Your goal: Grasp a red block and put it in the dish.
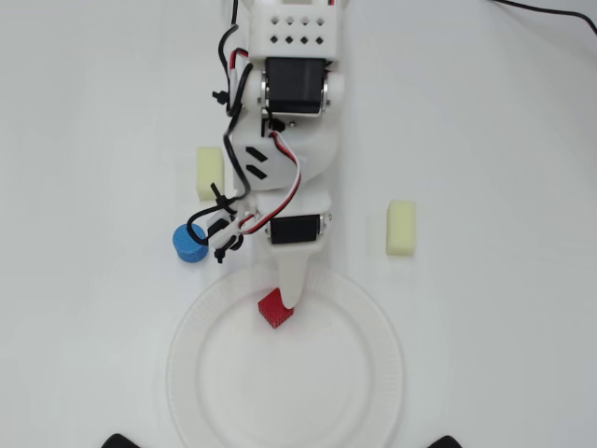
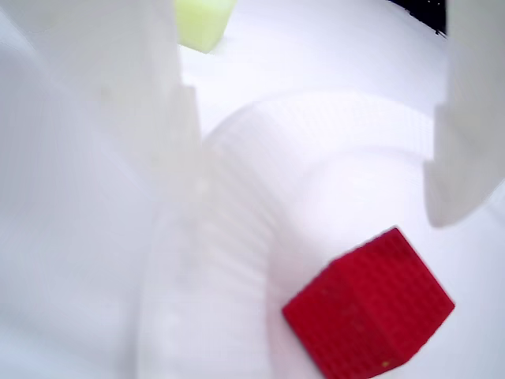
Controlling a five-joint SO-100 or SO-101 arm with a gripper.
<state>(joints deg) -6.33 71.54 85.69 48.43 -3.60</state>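
Red block (image 1: 275, 311) inside dish (image 1: 373, 317)

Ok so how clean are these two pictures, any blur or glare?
Overhead view: sharp and evenly lit, though the white dish nearly blends into the white table. Wrist view: the gripper fingers are close and blurred, while the red block shows its texture fairly clearly.
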